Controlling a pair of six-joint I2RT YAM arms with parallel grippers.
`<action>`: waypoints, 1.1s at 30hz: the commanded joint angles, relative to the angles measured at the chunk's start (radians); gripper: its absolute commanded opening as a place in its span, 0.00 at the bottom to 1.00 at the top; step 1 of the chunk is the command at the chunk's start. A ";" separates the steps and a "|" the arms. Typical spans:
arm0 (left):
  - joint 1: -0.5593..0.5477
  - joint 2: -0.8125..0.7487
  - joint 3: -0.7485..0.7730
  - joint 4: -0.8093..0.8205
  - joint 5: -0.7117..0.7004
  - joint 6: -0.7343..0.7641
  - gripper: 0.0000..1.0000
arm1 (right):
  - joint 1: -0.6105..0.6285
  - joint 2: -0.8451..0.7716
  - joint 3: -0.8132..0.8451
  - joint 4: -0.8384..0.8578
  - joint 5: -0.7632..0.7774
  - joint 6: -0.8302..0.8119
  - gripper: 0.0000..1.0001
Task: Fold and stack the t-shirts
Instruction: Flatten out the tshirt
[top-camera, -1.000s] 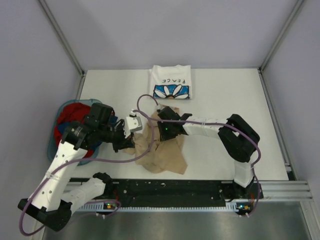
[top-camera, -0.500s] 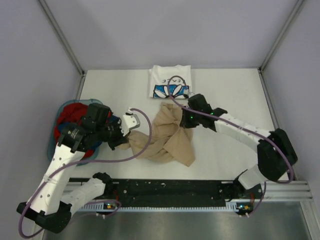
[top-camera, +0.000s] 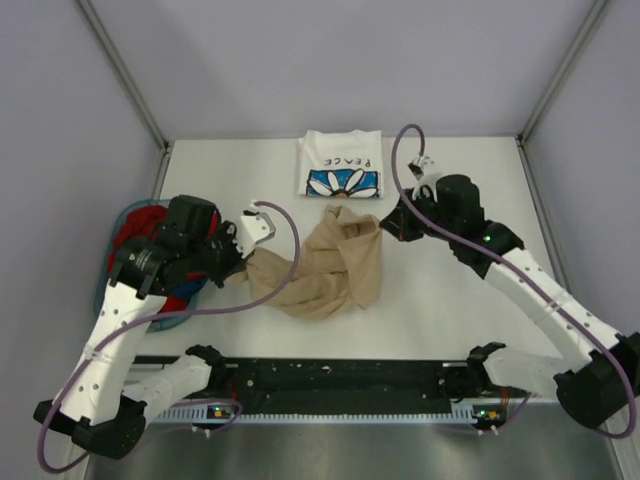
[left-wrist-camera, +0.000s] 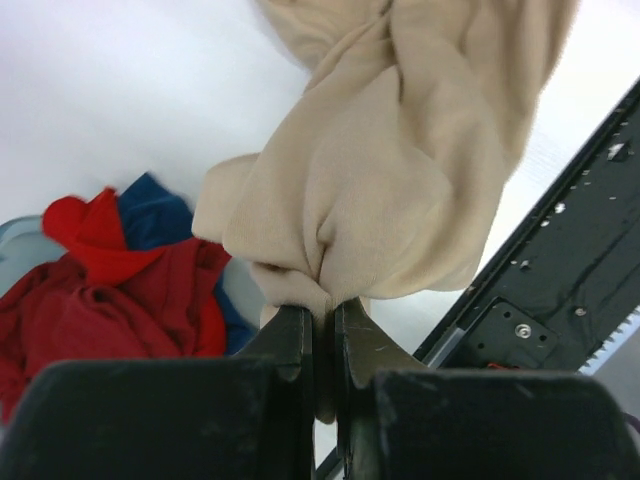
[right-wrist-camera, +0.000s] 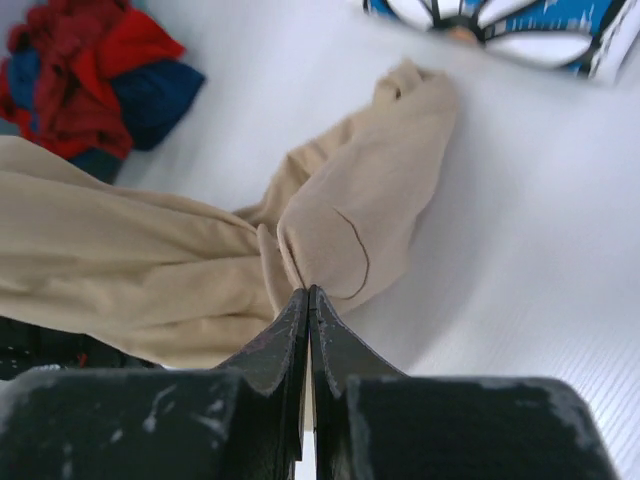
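Basket (top-camera: 108, 290) mostly hidden by L arm; daisy shirt (right-wrist-camera: 520, 25) fully in view.

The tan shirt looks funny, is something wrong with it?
Yes. The tan shirt is twisted like a rope between the left tool and right tool, not spread flat like the folded daisy shirt.

I see tan t-shirt (left-wrist-camera: 400, 190): soft matt knit cloth | red shirts (left-wrist-camera: 110, 290): matt cloth | table (top-camera: 450, 310): smooth white, faint sheen | gripper fingers (right-wrist-camera: 285, 350): black, scuffed, look plastic
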 joint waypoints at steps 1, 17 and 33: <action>0.024 -0.038 0.069 -0.046 -0.127 -0.024 0.00 | -0.029 -0.156 0.132 0.036 -0.026 -0.050 0.00; 0.070 0.132 0.150 0.115 -0.313 -0.042 0.00 | -0.066 -0.331 -0.068 0.030 0.081 -0.050 0.00; 0.070 0.053 0.035 0.126 -0.171 -0.059 0.00 | 0.018 0.115 -0.295 0.105 -0.017 0.116 0.73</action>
